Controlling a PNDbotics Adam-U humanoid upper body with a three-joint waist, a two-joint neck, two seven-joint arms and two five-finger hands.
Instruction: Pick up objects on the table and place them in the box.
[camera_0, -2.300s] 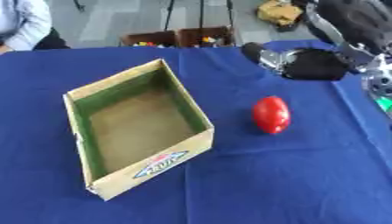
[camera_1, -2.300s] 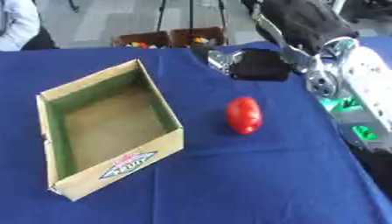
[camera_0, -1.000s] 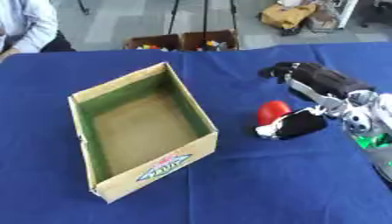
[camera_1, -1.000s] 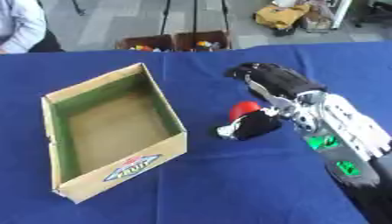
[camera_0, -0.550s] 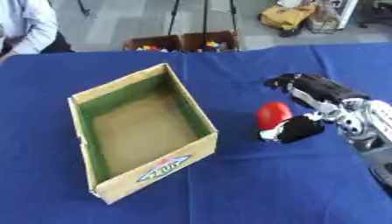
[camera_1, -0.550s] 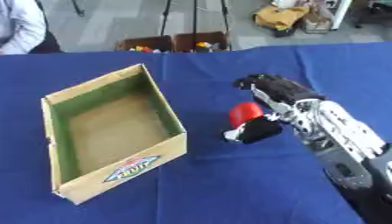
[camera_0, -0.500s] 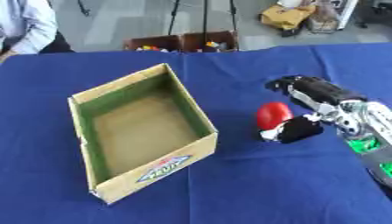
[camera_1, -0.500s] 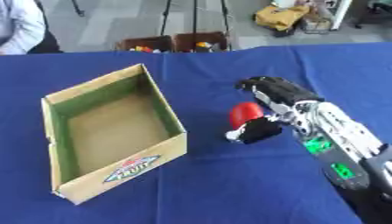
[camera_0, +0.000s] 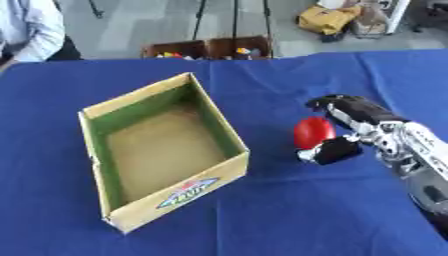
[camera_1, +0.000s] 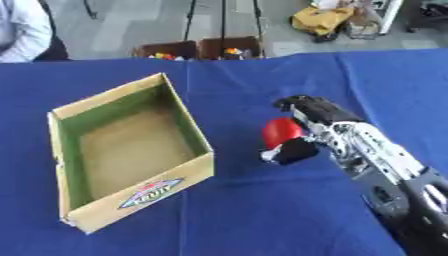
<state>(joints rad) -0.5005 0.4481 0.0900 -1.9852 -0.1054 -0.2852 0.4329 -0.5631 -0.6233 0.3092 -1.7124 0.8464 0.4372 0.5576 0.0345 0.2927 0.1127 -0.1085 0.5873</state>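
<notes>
- Left eye view: the blue table carries an open cardboard box with a green lining, standing left of centre with nothing in it; a printed label shows on its near wall.
- At about 3 o'clock from the box lies a red object, oval and smooth, resting on the cloth and apart from the box.
- The right hand comes in from about 4 o'clock and is cupped round the red object: its dark fingers curl over the far right side, and its thumb sits against the near side, at about 6 o'clock of the object.
- Right eye view: the same hold shows, with the red object between the curled fingers above and the thumb below, still down on the table.
- The silver and black forearm runs off toward 5 o'clock.
- The left hand shows in neither view.
</notes>
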